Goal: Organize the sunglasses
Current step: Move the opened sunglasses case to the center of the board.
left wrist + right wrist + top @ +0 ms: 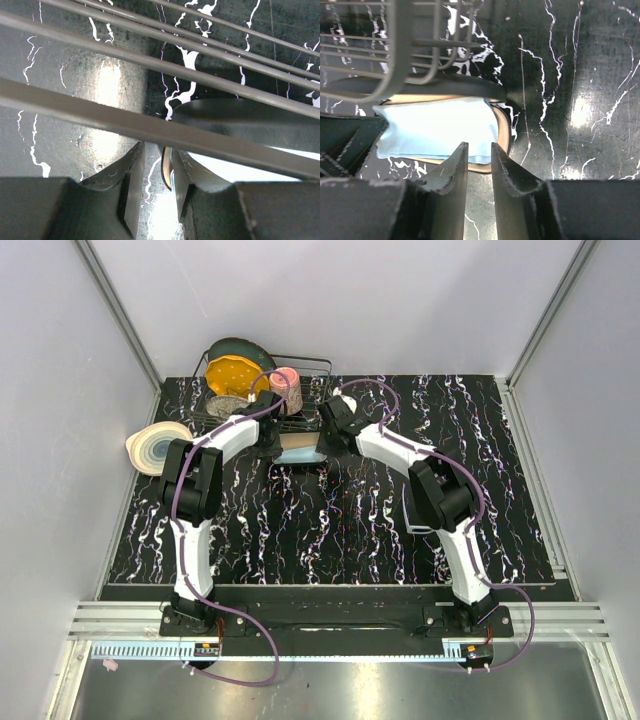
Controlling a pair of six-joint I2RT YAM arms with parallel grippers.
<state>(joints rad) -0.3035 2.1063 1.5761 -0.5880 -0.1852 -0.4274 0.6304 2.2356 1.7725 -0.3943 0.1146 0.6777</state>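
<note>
The black glasses case (300, 457) lies open at the back middle of the table, with the light-blue cloth (298, 443) inside. The sunglasses do not show in any view. My left gripper (276, 436) is at the case's left end, and my right gripper (324, 432) is at its right end. In the right wrist view the cloth (435, 130) fills the tan-lined case (503, 131). The right gripper (479, 145) is slightly open and empty at the case's near rim. In the left wrist view the left gripper (156, 150) is slightly open, with the case's rim (167, 170) beside its right finger.
A wire dish rack (300, 368) stands right behind the case, holding a yellow plate (236, 374) and a pink cup (285, 380). Its wires (150, 127) cross close over the left gripper and also show in the right wrist view (395, 50). A striped bowl (155, 446) sits at the far left.
</note>
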